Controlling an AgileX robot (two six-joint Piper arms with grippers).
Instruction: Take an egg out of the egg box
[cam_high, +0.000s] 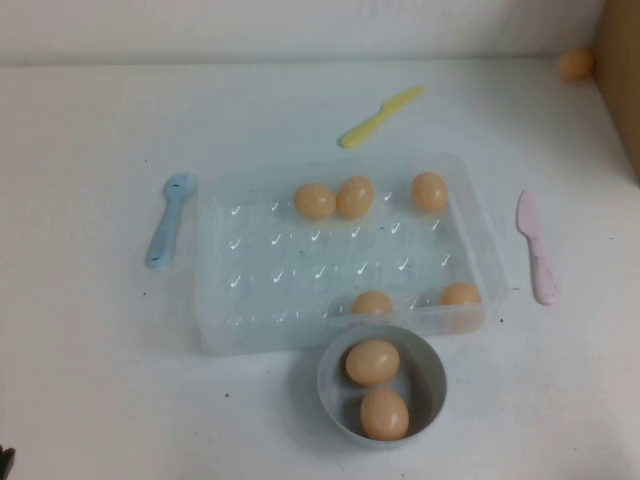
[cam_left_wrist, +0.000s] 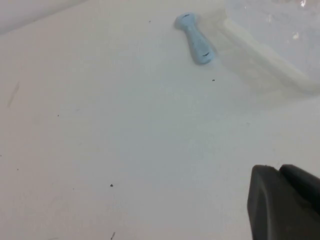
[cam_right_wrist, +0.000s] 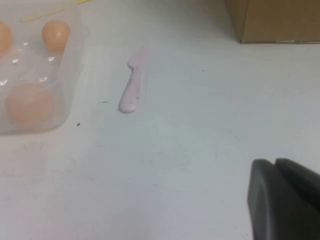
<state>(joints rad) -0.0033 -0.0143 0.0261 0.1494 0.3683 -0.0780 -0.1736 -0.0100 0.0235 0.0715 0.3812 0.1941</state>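
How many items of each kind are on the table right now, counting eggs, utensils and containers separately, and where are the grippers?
Eggs: 8 (5 in the egg box, 2 in the grey bowl, 1 loose at the far right)
Plastic utensils: 3 (blue, yellow, pink)
Containers: 2
Total: 13
Left gripper and right gripper are parked over bare table.

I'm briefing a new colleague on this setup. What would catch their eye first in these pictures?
Most striking is the large clear plastic egg box mid-table, holding five pale orange-tan eggs, three along its far row, such as one egg. Touching its near edge, a small round grey bowl holds two more eggs. The left gripper and right gripper hover over bare table at either side, away from the box.
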